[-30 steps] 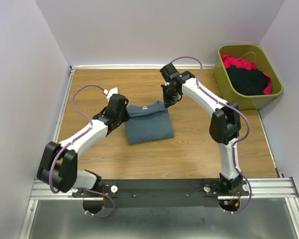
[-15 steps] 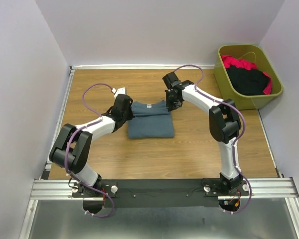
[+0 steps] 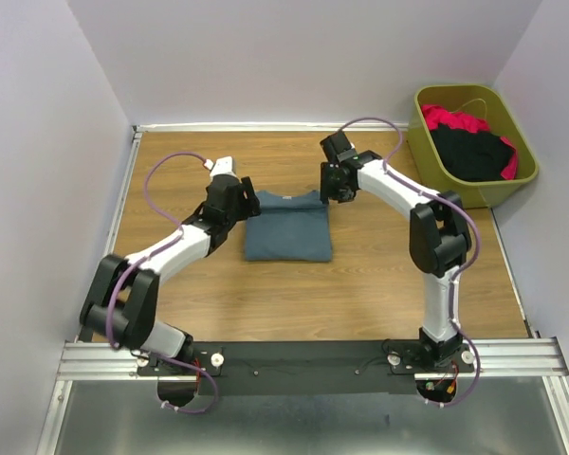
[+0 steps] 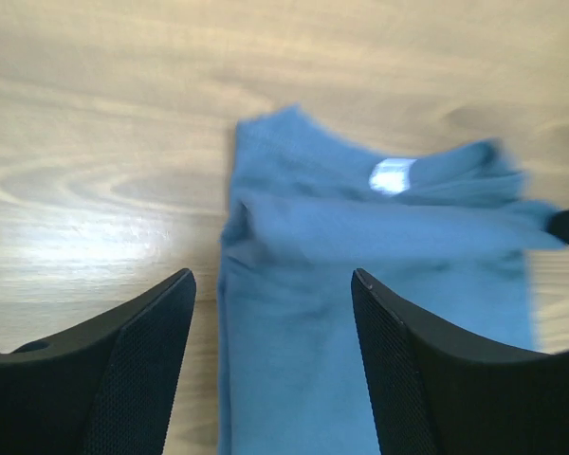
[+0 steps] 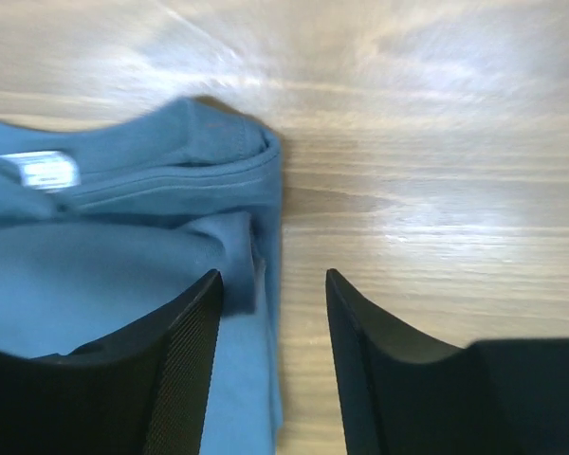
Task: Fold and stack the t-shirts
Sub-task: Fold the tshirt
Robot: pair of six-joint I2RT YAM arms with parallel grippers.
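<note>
— Shirts first: where are they?
— A slate-blue t-shirt (image 3: pixel 286 227) lies folded into a rough rectangle in the middle of a wooden table (image 3: pixel 379 275), collar toward the far wall. Its white neck label (image 4: pixel 392 175) faces up. A black shirt (image 3: pixel 469 152) and a red-pink shirt (image 3: pixel 450 118) lie heaped in an olive-green bin (image 3: pixel 419 142) at the far right corner, well apart from the folded one.
— And the tools?
— The left gripper (image 4: pixel 272 284) hangs over the shirt's far left corner, jaws spread and gripping nothing. The cloth's left edge shows between them. The right gripper (image 5: pixel 273 277) hangs over the far right corner beside the collar, jaws also parted and empty, one finger above cloth and the other above bare wood.
— Do they touch the shirt?
— The left one does not; for the right one, that cannot be told from these views.
</note>
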